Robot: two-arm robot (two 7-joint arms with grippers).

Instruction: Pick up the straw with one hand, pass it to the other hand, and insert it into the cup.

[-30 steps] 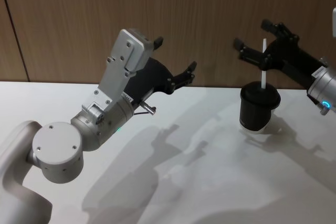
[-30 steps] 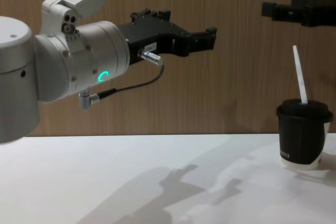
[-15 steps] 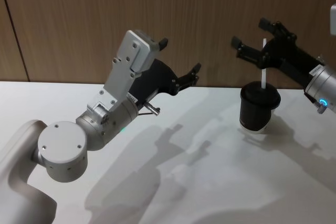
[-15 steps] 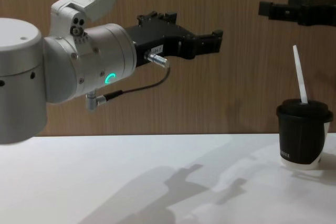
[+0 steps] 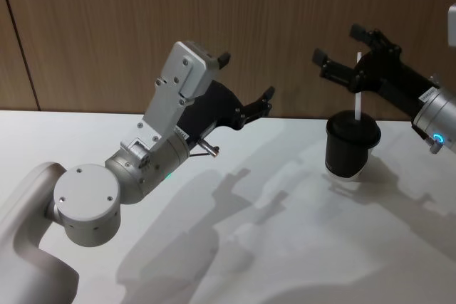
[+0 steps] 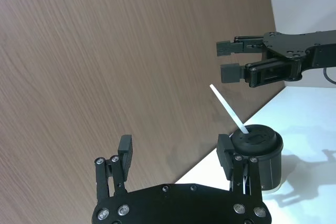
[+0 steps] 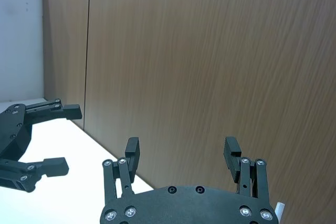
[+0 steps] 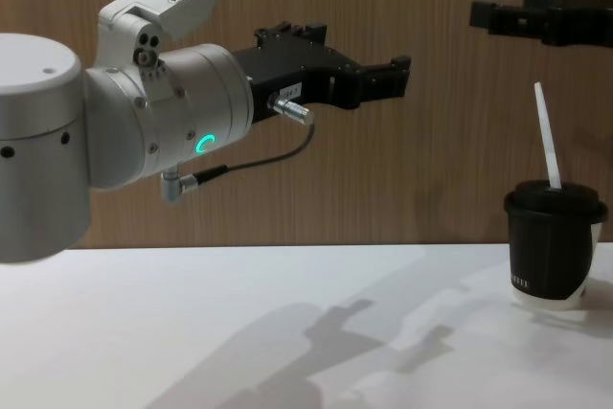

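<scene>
The black cup stands on the table at the far right. The white straw sticks up through its lid, leaning slightly. My right gripper hovers open above the cup, its fingers apart from the straw. The left wrist view shows the cup, the straw and the right gripper above them. My left gripper, on its silver wrist with a green ring, is held high left of the cup. It is open and empty, as its own view shows.
The white table runs up to a brown wood-panelled wall close behind the cup. The right wrist view shows my right gripper facing that wall, with the left gripper off to the side.
My left arm has shifted slightly to the right. The right gripper has shifted a little to the left. Cup and straw have not moved.
</scene>
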